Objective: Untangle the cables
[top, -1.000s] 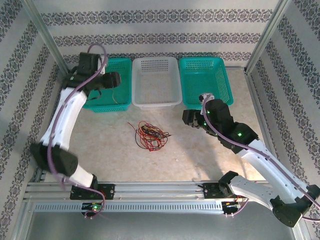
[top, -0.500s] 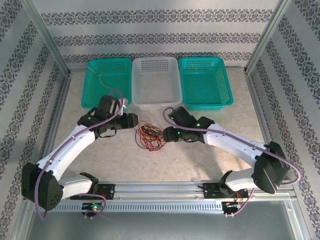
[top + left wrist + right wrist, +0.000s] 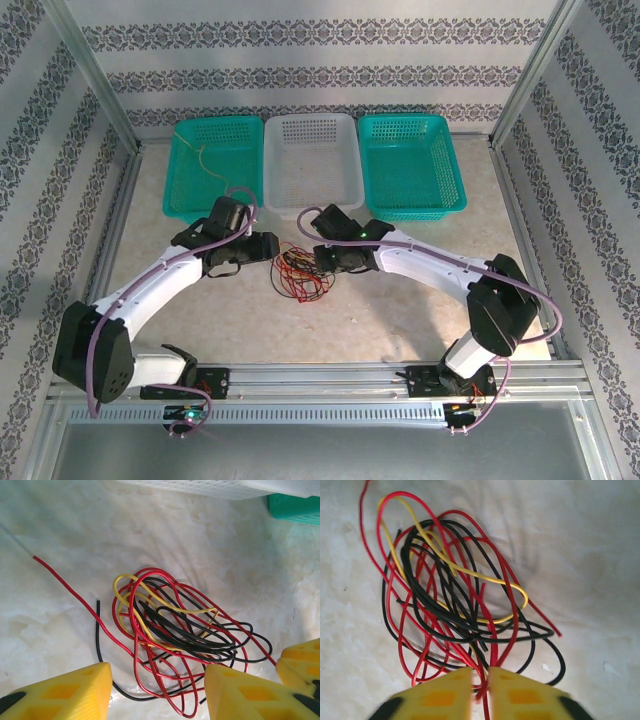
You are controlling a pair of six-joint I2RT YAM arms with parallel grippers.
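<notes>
The cables (image 3: 300, 272) lie as one tangle of thin red, black and yellow wires on the marble table top. My left gripper (image 3: 268, 245) hangs at the tangle's left side. In the left wrist view it (image 3: 157, 692) is open, its yellow fingers (image 3: 75, 692) astride the lower red loops of the cables (image 3: 175, 630) without pinching them. My right gripper (image 3: 322, 262) is at the tangle's right side. In the right wrist view it (image 3: 480, 680) is shut on red strands at the near edge of the cables (image 3: 455, 595).
Three baskets stand in a row at the back: a teal one (image 3: 215, 205) with a thin pale wire (image 3: 205, 160) in it, a white one (image 3: 312, 205) and another teal one (image 3: 410, 205). The right gripper's yellow fingers (image 3: 300, 665) show at the left wrist view's right edge.
The left arm swung from the left teal basket down to the tangle. The right arm reached in from the right and its jaws closed on red strands.
</notes>
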